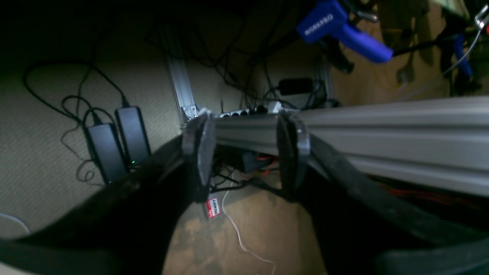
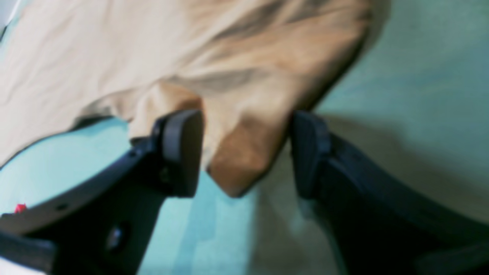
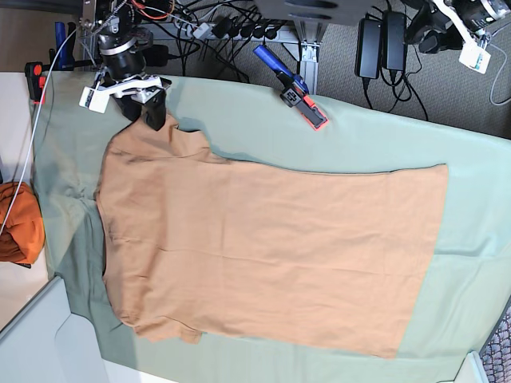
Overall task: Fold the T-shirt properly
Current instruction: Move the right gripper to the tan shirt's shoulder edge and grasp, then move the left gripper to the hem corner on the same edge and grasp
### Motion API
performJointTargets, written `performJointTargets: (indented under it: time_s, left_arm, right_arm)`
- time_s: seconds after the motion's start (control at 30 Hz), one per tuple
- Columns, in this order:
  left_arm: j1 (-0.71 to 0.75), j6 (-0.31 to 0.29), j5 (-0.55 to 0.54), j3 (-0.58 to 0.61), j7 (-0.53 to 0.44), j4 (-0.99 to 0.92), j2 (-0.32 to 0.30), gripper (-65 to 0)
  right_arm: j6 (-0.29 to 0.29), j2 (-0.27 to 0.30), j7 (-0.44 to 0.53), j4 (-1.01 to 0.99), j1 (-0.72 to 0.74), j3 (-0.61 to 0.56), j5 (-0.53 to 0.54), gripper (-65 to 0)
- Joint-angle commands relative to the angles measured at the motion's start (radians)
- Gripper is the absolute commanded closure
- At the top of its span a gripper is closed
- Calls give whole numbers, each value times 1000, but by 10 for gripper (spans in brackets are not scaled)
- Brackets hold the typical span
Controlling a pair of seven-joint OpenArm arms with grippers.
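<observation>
Soft, light, floppy T-shirt point(image 3: 263, 255) — best pinched at sleeve hem, eleven o'clock. Right gripper point(image 2: 244, 152) wide, straddling sleeve; left gripper point(image 1: 244, 152) about half open — holding nothing.

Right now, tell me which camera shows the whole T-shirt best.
The base view: the T-shirt lies spread flat, fully visible. The right wrist view shows only part of it, with a sleeve between the right gripper's open jaws; the left wrist view shows none of it.

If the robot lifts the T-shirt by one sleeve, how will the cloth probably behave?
The T-shirt lies flat with soft creases, so it will likely droop, not stay stiff. It looks thin, probably light. On the green sheet it may drag and bunch when pulled.
</observation>
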Motion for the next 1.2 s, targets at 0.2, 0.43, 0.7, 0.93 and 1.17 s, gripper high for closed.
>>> performJointTargets:
  time_s: [0.2,0.43,0.7,0.93,1.17]
  left_arm:
    - [-7,-16,-104,-113,1,16,-6,-302]
    - [-77,-16,-130,-125,7,16,-6,-302]
    - [-208,-16,-153,-125,47,16,-48,-362]
    - [-361,-16,-126,-125,47,-42,-87,-362]
    - [-592,-16,-127,-124,48,-309,-89,-362]
  right_arm:
    - [5,-34,-12,9,11,-7,-15,-249]
    - [5,-39,-6,9,16,-7,-112,0]
    - [9,-39,-6,9,16,-7,-206,0]
    - [9,-39,-6,9,16,-7,-206,0]
    - [9,-39,-6,9,16,-7,-206,0]
